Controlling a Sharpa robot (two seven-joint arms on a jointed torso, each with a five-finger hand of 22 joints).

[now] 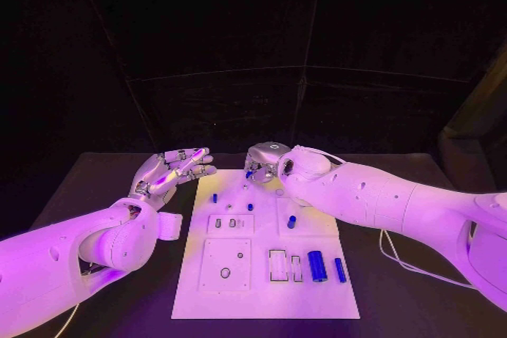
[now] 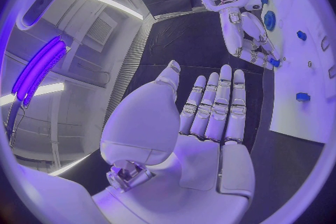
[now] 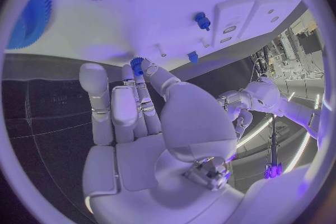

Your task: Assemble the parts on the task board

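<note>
Task board (image 1: 264, 294) lies flat on the black tabletop (image 1: 105, 177), long axis running away from the robot. Nearest end: two blue cylinders (image 1: 317, 266), one thick and one thin, lying side by side beside two pale rectangular slots (image 1: 278, 265). Mid-board: a short blue peg (image 1: 291, 221), then small blue pins (image 1: 215, 198) standing further out.

Left hand (image 1: 169, 173) is off the board's far left corner, above the tabletop, thumb uppermost. Left wrist view shows its fingers (image 2: 213, 109) straight, close together, holding nothing; board lies off to the side of them.

Right hand (image 1: 264, 163) is at the board's far edge, fingers pointed down. Right wrist view: a small blue gear (image 3: 137, 63) pinched at the tips of its fingers (image 3: 143, 89), other fingers curled in alongside. Just past the fingertips, the white board surface, with two blue pegs (image 3: 201, 20) standing on it. A larger blue gear (image 3: 31, 14) sits well apart from the fingers.
</note>
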